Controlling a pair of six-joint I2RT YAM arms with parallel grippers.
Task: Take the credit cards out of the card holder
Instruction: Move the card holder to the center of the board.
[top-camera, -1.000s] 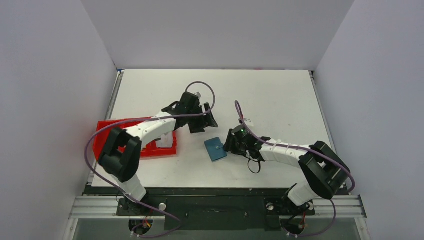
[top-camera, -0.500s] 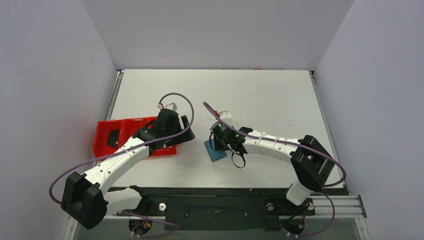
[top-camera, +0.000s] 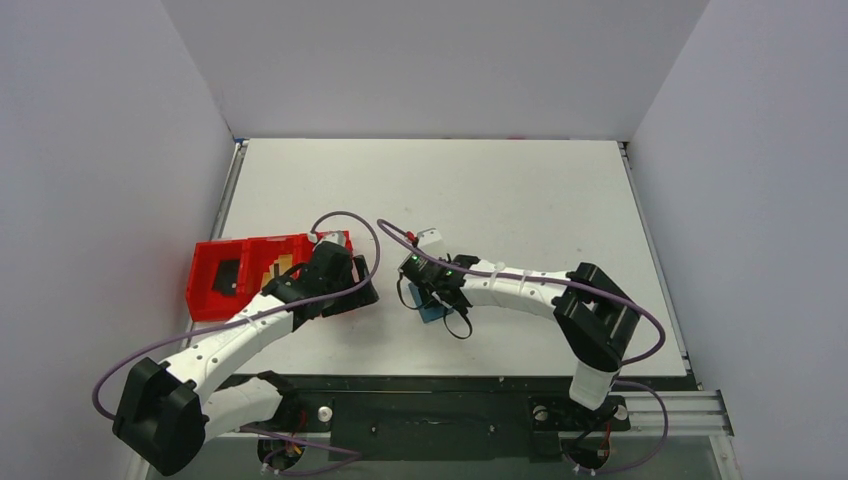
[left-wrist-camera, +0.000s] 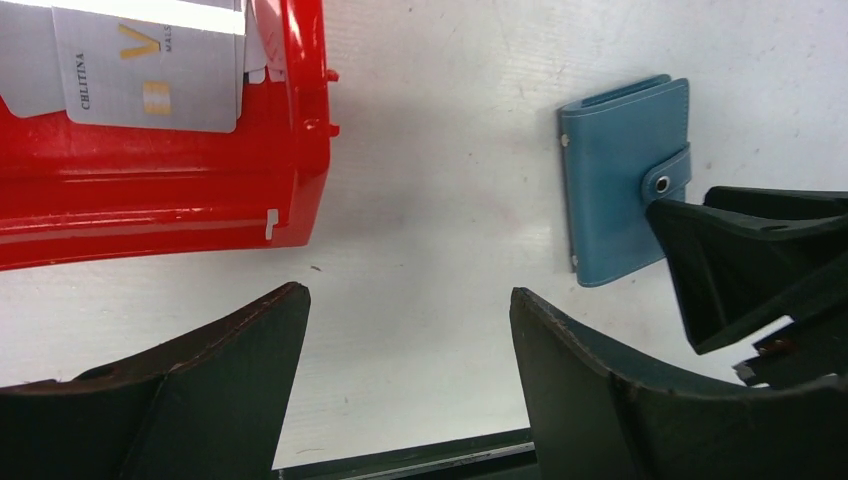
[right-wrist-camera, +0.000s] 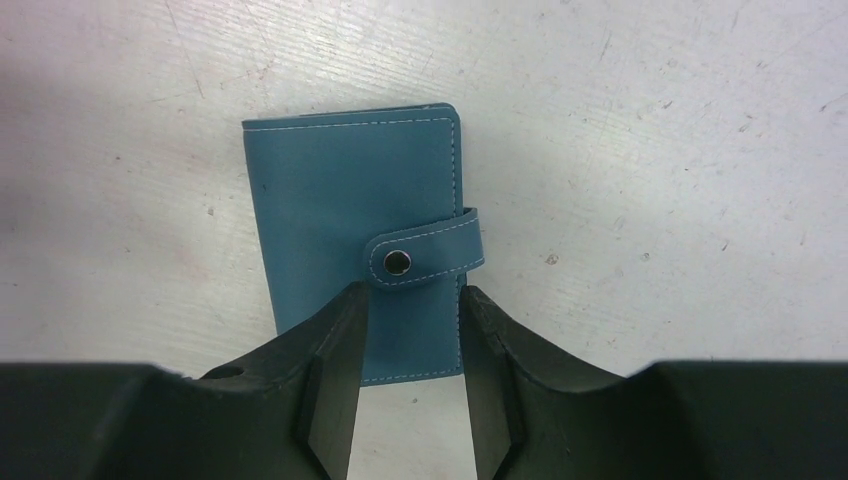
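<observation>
The small blue leather card holder (right-wrist-camera: 350, 200) lies snapped shut on the white table (right-wrist-camera: 650, 150), right of the red plastic tray (left-wrist-camera: 300, 150), where a pale credit card (left-wrist-camera: 150, 65) already rests. The right gripper (right-wrist-camera: 412, 295) sits narrowed over the holder's near edge. The left gripper (left-wrist-camera: 405, 295) gapes wide, empty. Whether more cards remain inside is hidden.

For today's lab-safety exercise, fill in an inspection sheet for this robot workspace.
Surface: white table, scuffed.
Job's things: blue card holder lying flat, strap snapped shut; chip card and dark card lie in the red three-compartment tray.
Clutter: that tray; yellow pieces in its middle compartment.
Grippers: left gripper open above bare table; right gripper straddles the strap, grip unclear.
Cables: purple cables loop off both arms.
Surroundings: plain walls on three sides.
</observation>
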